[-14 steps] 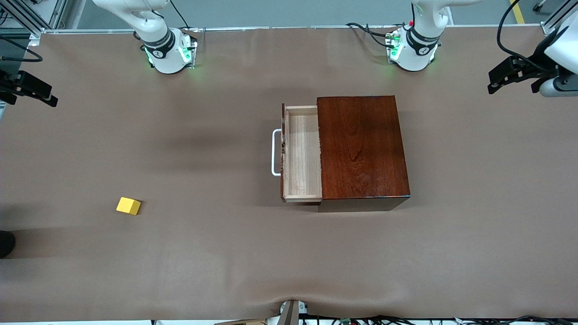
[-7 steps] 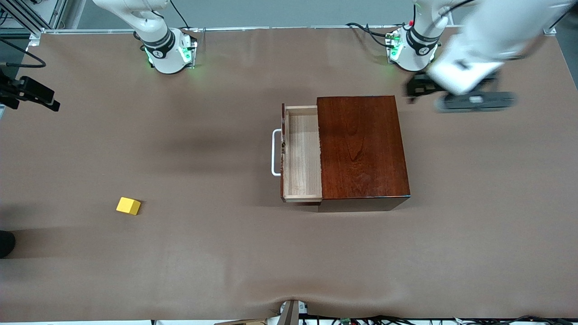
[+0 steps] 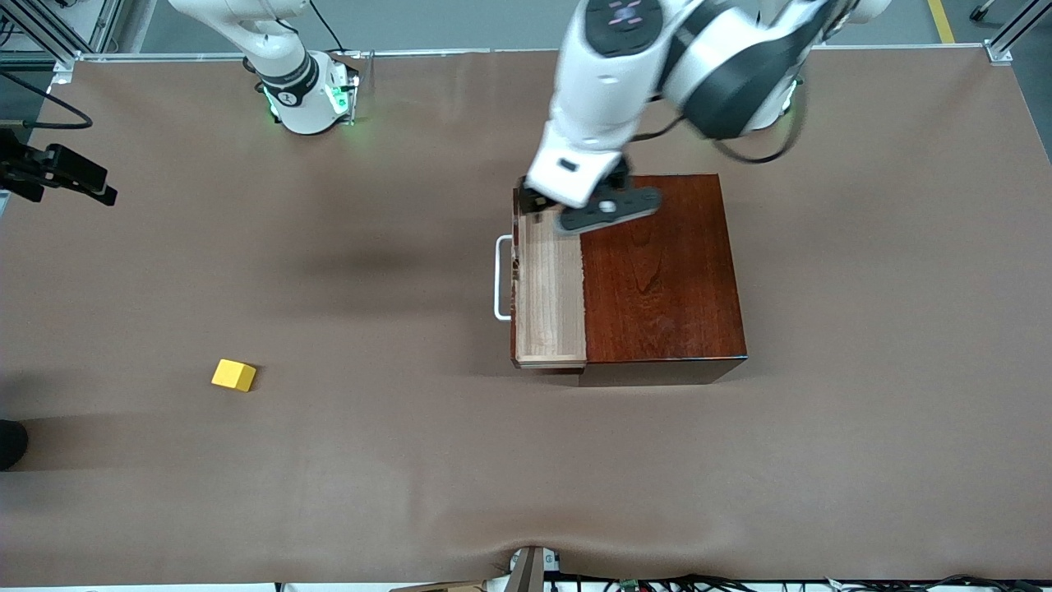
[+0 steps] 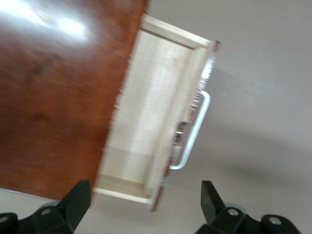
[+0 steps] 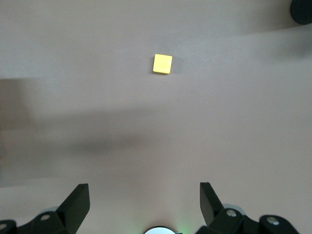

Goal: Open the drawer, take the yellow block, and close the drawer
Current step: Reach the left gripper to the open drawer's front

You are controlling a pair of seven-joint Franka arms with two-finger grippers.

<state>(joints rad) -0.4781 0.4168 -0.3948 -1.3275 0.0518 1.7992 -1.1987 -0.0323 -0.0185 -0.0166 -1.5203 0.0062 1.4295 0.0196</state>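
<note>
Brown matte covering spreads across the whole table (image 3: 394, 485), with grey floor and metal framing just visible along the top edge of the front view and cables along the bottom edge. From its base at the upper right of that view, the left arm bends down toward the centre, and the left gripper (image 3: 532, 202) hangs over the open drawer (image 3: 549, 288), its fingers (image 4: 78, 201) spread wide with nothing between them. At the upper left edge of the front view, the right gripper (image 3: 74, 179) waits in the air over the table's margin, its fingers (image 5: 78, 201) also spread apart and empty. Pulled partway out of the dark glossy wooden box (image 3: 657, 271) at frame centre, the drawer shows a pale wood floor and a white loop handle (image 3: 498, 278). Small and bright, the yellow block (image 3: 234, 375) sits on the bare covering in the lower left of the front view, well apart from the box.
</note>
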